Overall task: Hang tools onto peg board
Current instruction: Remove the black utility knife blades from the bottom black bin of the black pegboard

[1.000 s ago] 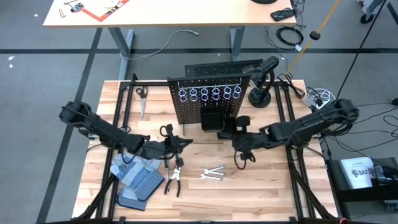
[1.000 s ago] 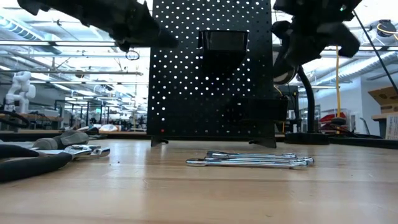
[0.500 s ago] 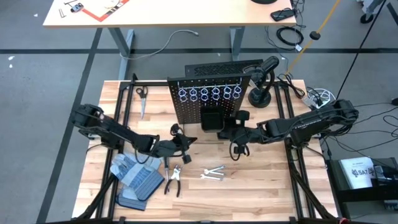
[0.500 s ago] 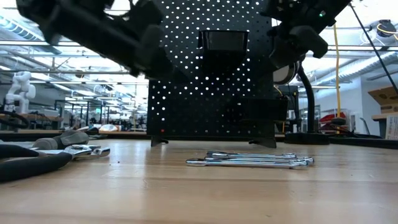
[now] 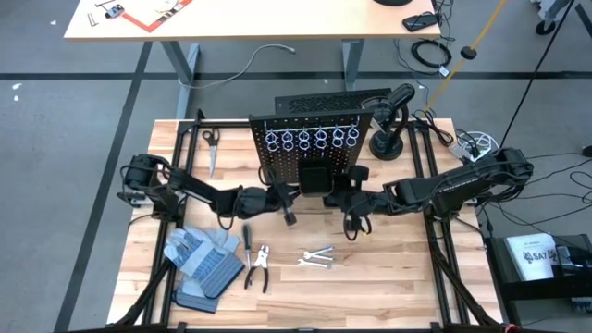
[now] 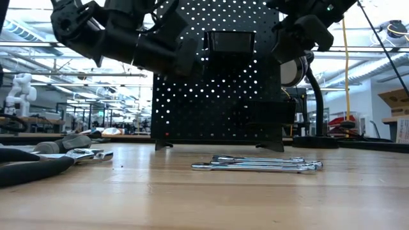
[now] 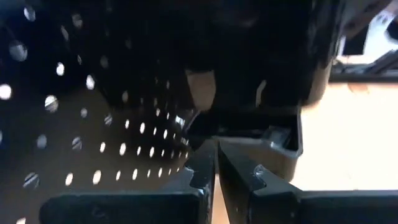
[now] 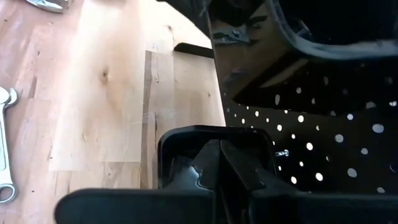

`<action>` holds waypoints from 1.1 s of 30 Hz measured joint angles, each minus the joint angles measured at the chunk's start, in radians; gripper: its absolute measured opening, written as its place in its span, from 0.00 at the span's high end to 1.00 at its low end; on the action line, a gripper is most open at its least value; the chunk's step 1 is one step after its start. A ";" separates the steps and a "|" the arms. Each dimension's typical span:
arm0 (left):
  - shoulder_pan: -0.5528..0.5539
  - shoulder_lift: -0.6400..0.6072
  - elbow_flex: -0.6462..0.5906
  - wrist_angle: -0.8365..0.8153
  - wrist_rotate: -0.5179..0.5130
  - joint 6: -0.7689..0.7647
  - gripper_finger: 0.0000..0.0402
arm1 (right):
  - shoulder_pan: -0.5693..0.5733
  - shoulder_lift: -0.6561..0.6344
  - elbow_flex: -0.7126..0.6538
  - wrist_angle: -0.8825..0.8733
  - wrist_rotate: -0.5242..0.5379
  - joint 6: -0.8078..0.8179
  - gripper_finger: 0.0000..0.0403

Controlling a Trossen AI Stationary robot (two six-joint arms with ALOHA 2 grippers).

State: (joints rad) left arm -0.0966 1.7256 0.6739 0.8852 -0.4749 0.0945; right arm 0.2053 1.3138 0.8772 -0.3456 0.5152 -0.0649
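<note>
Wrenches (image 5: 317, 258) lie mid-table; left end effector (image 5: 289, 219) and right end effector (image 5: 354, 228), both closed and empty, hover before the peg board (image 5: 310, 153).

I've swung the left arm fwd: its claw (image 5: 289, 218) was over the gloves (image 5: 204, 259) and pliers (image 5: 258, 268) a sec ago, now it's up by the peg board (image 5: 310, 153), well above the foot of the panel, w/ nothing in it. Right claw (image 5: 352, 225) has barely moved, still just beside the black bin (image 5: 314, 179).
</note>
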 joint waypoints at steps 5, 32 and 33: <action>0.011 0.000 0.003 0.103 0.051 0.059 0.92 | -0.001 0.000 0.000 0.001 0.001 0.001 1.00; 0.010 0.000 0.004 0.307 0.060 0.096 0.92 | -0.019 0.005 -0.001 -0.031 -0.100 0.045 0.89; 0.010 0.000 0.004 0.307 0.060 0.096 0.92 | -0.027 0.011 -0.001 -0.031 -0.119 0.062 0.87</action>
State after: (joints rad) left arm -0.0868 1.7260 0.6777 1.1925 -0.4145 0.1902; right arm 0.1785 1.3250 0.8764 -0.3771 0.3966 -0.0032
